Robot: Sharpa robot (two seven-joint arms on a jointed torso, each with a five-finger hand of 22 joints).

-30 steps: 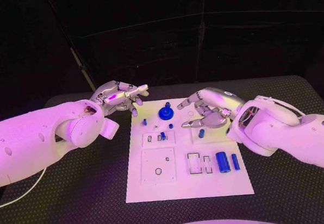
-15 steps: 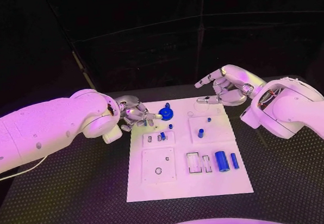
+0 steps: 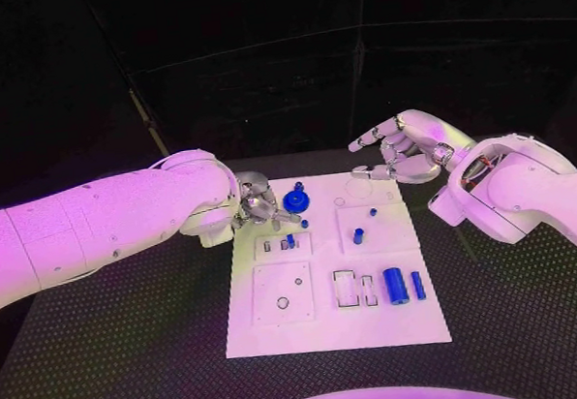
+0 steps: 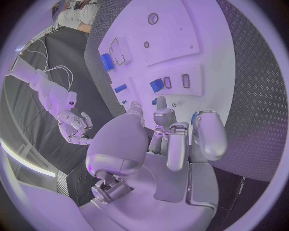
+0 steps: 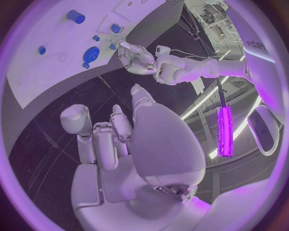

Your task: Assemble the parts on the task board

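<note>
Dark curtain behind, black textured counter below, and on it the white task board.

From the head view, my left hand sits low at the board's far left corner, fingers curled together just beside the round blue part; I cannot tell whether they touch it or pinch anything. My right hand hovers off the far right corner, fingers loosely apart, holding nothing. Small blue pegs stand mid-board, and a larger blue cylinder lies nearer me.

From the left wrist view, the fingers point down toward the board with a small blue part just past the fingertips, apart from them. I see nothing between them.

From the right wrist view, the right hand's fingers are unclenched, well apart from the round blue part.

My judgement: the left hand is settling onto a part. I would come straight down, centre the fingers round it, and avoid knocking the neighbouring pegs.
</note>
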